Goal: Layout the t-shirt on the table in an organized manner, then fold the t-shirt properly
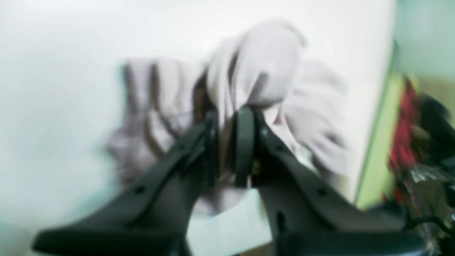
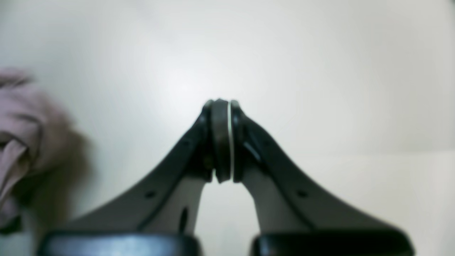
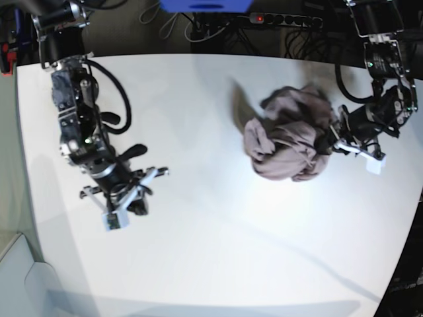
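**Shirt bunched in one grip, other arm waiting empty**

Closest in the left wrist view, the left gripper (image 1: 227, 142) has its dark jaws drawn nearly together on a fold of the plain dusty mauve cotton t-shirt (image 1: 256, 71), with cloth bulging up beyond the pads. That pinch looks meant to lift or drag the garment out of its heap so it can be spread.

In the right wrist view, the right gripper (image 2: 222, 142) has its jaws pressed fully together with nothing between them, over bare surface; the shirt shows only at the frame's left edge, well apart from it.

Farther off, in the base view, the shirt sits crumpled in a rounded mound on the large matte white tabletop (image 3: 211, 251), toward the left arm's side. Laying out has barely begun, and a second hold seems needed before it can be opened flat.
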Motion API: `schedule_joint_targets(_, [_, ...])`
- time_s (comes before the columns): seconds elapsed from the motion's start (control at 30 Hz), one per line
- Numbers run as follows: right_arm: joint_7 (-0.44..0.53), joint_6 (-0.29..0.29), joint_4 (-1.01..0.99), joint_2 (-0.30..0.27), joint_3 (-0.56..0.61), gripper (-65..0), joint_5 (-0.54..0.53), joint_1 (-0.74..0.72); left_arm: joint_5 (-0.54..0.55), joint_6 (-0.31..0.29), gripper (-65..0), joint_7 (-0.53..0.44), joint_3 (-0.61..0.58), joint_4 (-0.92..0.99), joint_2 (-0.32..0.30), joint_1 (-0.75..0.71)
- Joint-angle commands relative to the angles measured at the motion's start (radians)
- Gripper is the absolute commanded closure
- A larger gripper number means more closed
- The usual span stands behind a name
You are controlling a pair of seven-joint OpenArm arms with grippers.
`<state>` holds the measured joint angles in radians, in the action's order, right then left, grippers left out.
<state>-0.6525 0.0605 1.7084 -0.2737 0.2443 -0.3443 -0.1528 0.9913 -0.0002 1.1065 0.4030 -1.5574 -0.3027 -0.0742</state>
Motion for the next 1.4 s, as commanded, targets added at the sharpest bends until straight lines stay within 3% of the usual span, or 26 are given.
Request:
schedule_joint_targets(0.0, [0.024,0.012,0.028,0.006,-0.020,0.0,-0.019,-0.014,0.038,-0.005,-0.2,0.005,0.000,-0.016,-0.011,0.017])
schedule_joint_targets(0.1, [0.023,0.015,0.028,0.006,-0.092,0.0,-0.025,-0.012,0.038,-0.005,-0.2,0.005,0.000,-0.008,-0.016,0.018])
schedule_joint_targets(0.23, [0.021,0.081,0.029,0.011,-0.101,0.0,-0.020,0.023,0.038,-0.005,-0.2,0.005,-0.002,-0.005,-0.011,0.020])
schedule_joint_targets(0.4, [-0.011,0.085,0.074,0.014,0.042,0.0,-0.019,0.046,0.028,-0.005,-0.2,0.004,-0.014,-0.004,-0.010,0.020])
schedule_joint_targets(0.53, [-0.080,0.085,0.114,0.017,0.189,0.0,-0.017,0.015,0.028,-0.005,-0.2,0.001,-0.172,-0.013,-0.057,0.020])
schedule_joint_targets(0.67, [-0.132,0.086,0.114,0.038,0.244,0.0,-0.017,-0.018,0.011,-0.005,-0.2,-0.003,-0.365,-0.024,-0.111,0.040])
schedule_joint_targets(0.87, [-0.145,0.086,0.112,0.040,0.301,-15.4,-0.017,-0.035,-0.205,-0.005,-0.2,0.005,-0.583,-0.090,-0.138,0.066])
schedule_joint_targets(1.03, [-0.143,0.088,0.111,-0.005,0.409,-26.4,-0.016,-0.049,-0.295,-0.005,-0.2,-0.001,-0.616,-0.082,-0.132,0.083])
schedule_joint_targets(1.37, [-0.135,0.088,-0.024,-0.029,0.565,-28.3,-0.016,-0.121,-0.299,-0.005,-0.2,-0.006,-0.619,-0.082,-0.132,0.087])
